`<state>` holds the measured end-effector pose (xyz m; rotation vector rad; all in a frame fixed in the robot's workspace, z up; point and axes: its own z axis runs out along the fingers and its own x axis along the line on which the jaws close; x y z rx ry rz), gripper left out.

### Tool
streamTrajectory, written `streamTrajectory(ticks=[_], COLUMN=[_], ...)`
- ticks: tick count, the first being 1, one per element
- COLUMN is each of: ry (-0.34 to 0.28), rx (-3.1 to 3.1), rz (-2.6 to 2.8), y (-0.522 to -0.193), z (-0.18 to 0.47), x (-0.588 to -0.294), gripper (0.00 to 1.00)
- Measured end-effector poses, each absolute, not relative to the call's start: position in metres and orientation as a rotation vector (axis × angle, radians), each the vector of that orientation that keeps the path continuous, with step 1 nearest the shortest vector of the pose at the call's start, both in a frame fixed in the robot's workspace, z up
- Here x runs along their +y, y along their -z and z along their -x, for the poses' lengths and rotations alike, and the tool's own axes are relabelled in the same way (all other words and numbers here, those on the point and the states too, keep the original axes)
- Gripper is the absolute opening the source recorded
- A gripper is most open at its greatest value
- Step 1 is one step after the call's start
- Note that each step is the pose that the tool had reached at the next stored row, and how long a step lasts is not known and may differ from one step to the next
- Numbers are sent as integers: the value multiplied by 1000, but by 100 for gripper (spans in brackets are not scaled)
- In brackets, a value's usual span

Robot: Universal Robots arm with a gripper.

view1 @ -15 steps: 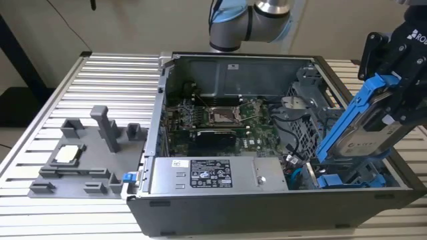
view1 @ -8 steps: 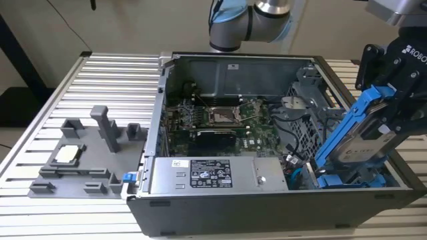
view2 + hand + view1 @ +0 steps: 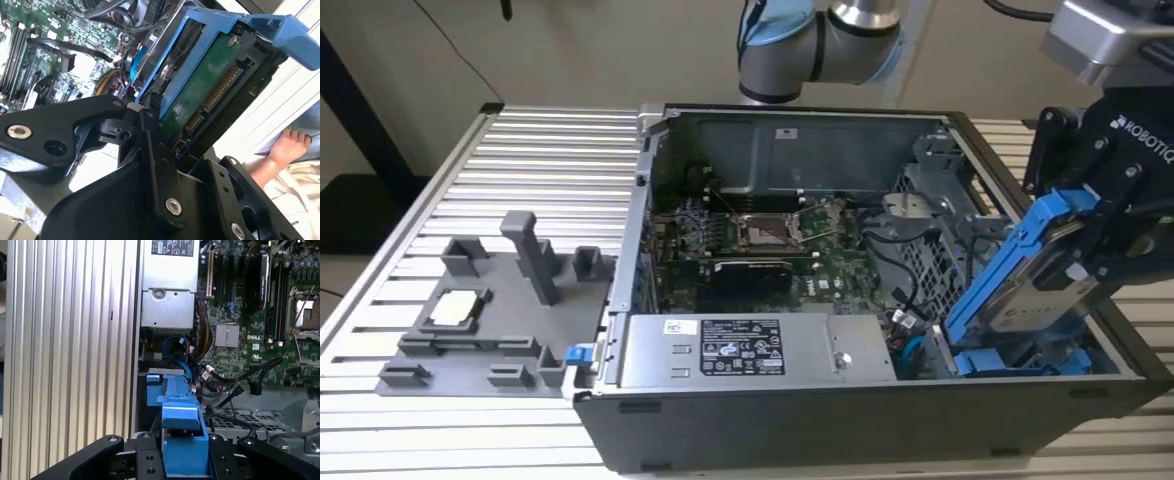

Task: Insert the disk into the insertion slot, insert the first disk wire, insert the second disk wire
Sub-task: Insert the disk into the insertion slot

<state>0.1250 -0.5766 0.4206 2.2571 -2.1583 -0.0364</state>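
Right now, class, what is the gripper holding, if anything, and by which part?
The gripper is shut on the disk, clamping the sides of its blue carrier near the upper end. The disk hangs tilted over the computer case.

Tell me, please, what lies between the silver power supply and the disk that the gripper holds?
In the exterior view, a tangle of blue and black wires lies inside the case, between the power supply and the disk.
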Motion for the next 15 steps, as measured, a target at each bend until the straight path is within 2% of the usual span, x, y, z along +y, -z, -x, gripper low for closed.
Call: streamTrajectory(ticks=[15], ry=[53], rx=[-2165], rz=[-2265], y=[-395], z=[-129], x=[-577], gripper=[33])
